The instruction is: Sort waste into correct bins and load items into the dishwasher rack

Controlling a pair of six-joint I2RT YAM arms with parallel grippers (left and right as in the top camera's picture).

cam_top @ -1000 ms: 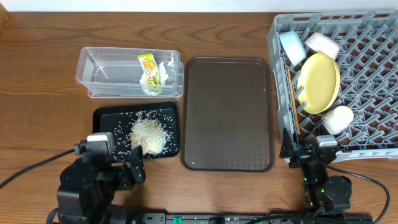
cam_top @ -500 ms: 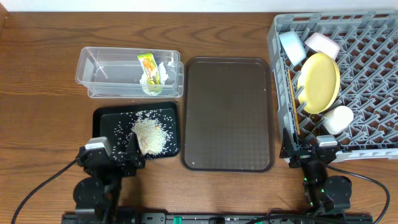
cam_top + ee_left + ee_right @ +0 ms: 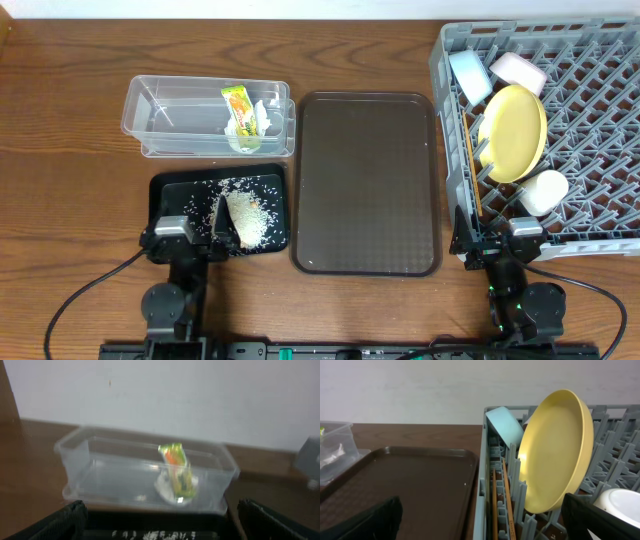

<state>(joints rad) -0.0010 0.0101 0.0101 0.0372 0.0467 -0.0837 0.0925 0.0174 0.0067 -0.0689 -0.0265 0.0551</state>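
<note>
Snack wrapper (image 3: 238, 106) upright at the right end of the clear tub (image 3: 160, 120), green, yellow and orange, with crumpled white paper (image 3: 255, 125) touching it on the right. Rice scraps (image 3: 248, 218) heaped pale in the black tray (image 3: 170, 195), loose grains scattered toward the tray's far side. Tub at the back, black tray just in front of it, brown tray (image 3: 366, 180) just beside both on the right, bare.

Rack (image 3: 600, 90) at the far right, grey lattice running past the picture's edge. Inside: yellow plate (image 3: 514, 132) on edge between pegs, tilted; light blue bowl (image 3: 468, 72) and pale pink bowl (image 3: 518, 70) side by side behind it; white cup (image 3: 543, 192) in front of the plate; chopsticks (image 3: 471, 170) lying along the left wall.

Left pincer (image 3: 167, 522) raised over the near edge of the black tray, facing the tub, fingers spread wide with nothing between them; from above, one dark finger overlapping the left side of the rice heap. Right pincer (image 3: 485, 520) at the near left corner of the rack, fingers likewise spread wide, holding nothing.

Tabletop (image 3: 70, 150) of dark reddish-brown wood, grain running left to right, otherwise bare on the left. Plain white wall (image 3: 200, 395) rising straight from the far edge. Black cables (image 3: 85, 268) trailing along the near edge from both arm bases.
</note>
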